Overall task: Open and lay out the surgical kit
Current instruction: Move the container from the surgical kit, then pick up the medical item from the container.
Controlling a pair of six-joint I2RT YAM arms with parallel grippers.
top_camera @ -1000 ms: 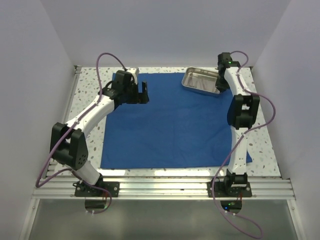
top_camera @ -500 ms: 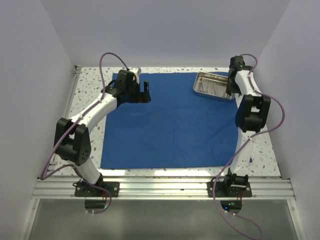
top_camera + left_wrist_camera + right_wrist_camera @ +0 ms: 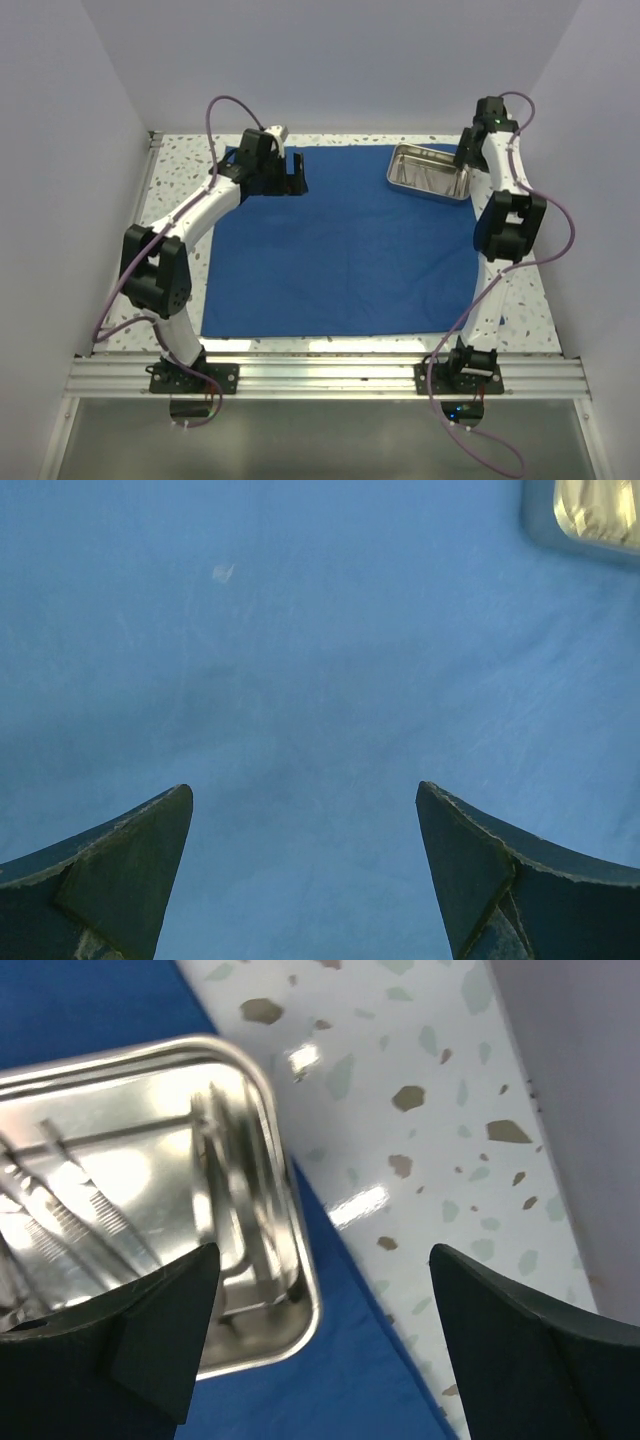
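— Tweezers [image 3: 62,1218] are lying in the steel tray [image 3: 425,193], sitting on the blue cloth's [image 3: 340,250] far right corner.
— Thin and slippery, I'm guessing. Left gripper [image 3: 305,795] and right gripper [image 3: 323,1255] are hanging open, empty. Pinching the middle is looking best.

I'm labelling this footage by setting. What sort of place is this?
Probably a robotics test booth: plain white walls box in a speckled table, a left arm and right arm are bolted to a metal rail, and a steel tray sits on a blue cloth.
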